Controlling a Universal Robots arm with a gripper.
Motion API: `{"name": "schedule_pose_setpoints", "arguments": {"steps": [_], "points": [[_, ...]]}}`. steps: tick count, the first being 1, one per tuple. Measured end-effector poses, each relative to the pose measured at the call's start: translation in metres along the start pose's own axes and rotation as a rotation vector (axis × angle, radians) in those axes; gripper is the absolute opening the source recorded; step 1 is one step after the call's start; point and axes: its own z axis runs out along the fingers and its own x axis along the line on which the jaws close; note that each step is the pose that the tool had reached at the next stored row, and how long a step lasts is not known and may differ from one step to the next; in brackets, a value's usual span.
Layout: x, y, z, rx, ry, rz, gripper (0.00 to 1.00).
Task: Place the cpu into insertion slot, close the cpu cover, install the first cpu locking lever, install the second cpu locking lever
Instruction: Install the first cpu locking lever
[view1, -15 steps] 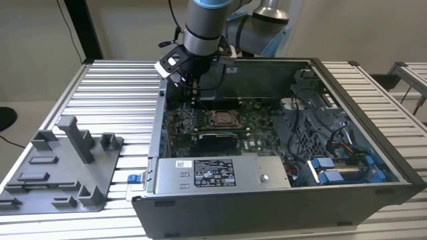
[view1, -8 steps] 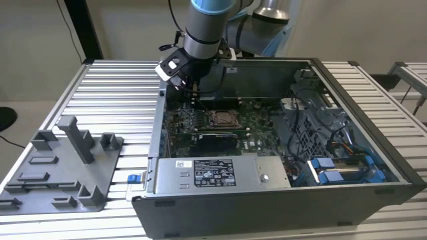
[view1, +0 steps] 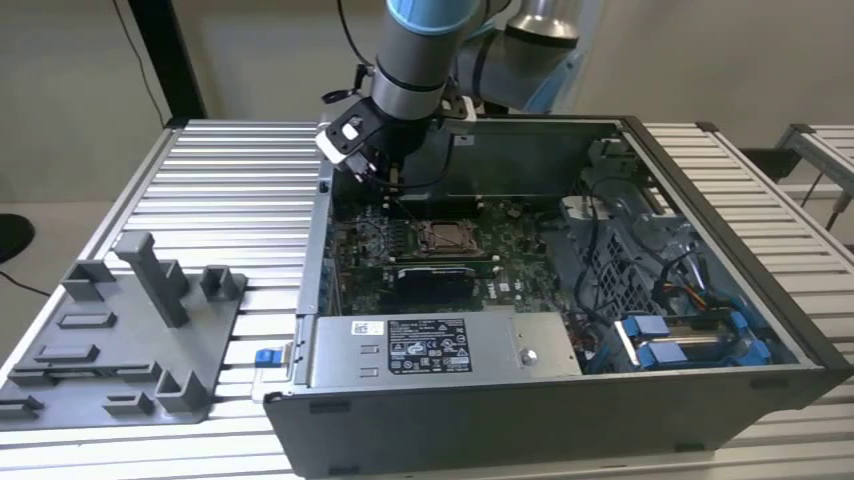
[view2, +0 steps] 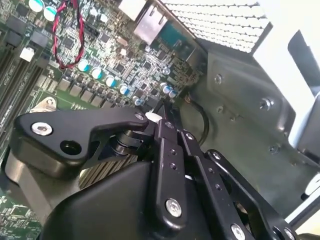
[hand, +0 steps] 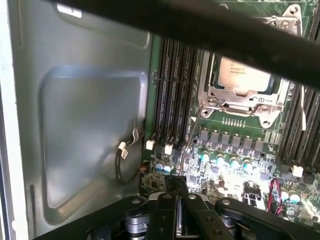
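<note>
1. Firstly, a ribbed silver aluminium table (view1: 240, 180) carries an open dark grey metal computer case (view1: 534, 420). A grey moulded plastic fixture tray (view1: 80, 370) lies on the table at the exterior view's left of the case.
2. Inside the case, a large grey metal box with a white label (view1: 534, 350) sits along the near wall. Behind it lies the green circuit board (view1: 367, 245).
3. The black metal two-finger gripper (view1: 388, 185) reaches into the case over the board's corner, close to the case wall and at the exterior view's left of the socket. In both wrist views its fingers (view2: 165, 145) are drawn together at the tips, with nothing seen between them.
4. The square silver-rimmed insertion slot (view1: 447, 237) sits mid-board, apart from the gripper.
5. In the first wrist view the thin square silver metal cpu cover (hand: 240, 97) lies down around the chip.
6. The small flat square cpu with a silvery-grey metal top (hand: 245, 75) rests in the slot, showing through the cover's cut-out.
7. A thin wire lever (hand: 200, 114) leaves the cover's corner. It is raised, not latched.
</note>
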Motion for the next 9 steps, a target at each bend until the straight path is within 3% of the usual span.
{"name": "schedule_pose_setpoints", "arguments": {"steps": [9], "points": [[-0.0020,0.0203,-0.0038,0.0101,0.0114,-0.002,0.00]]}}
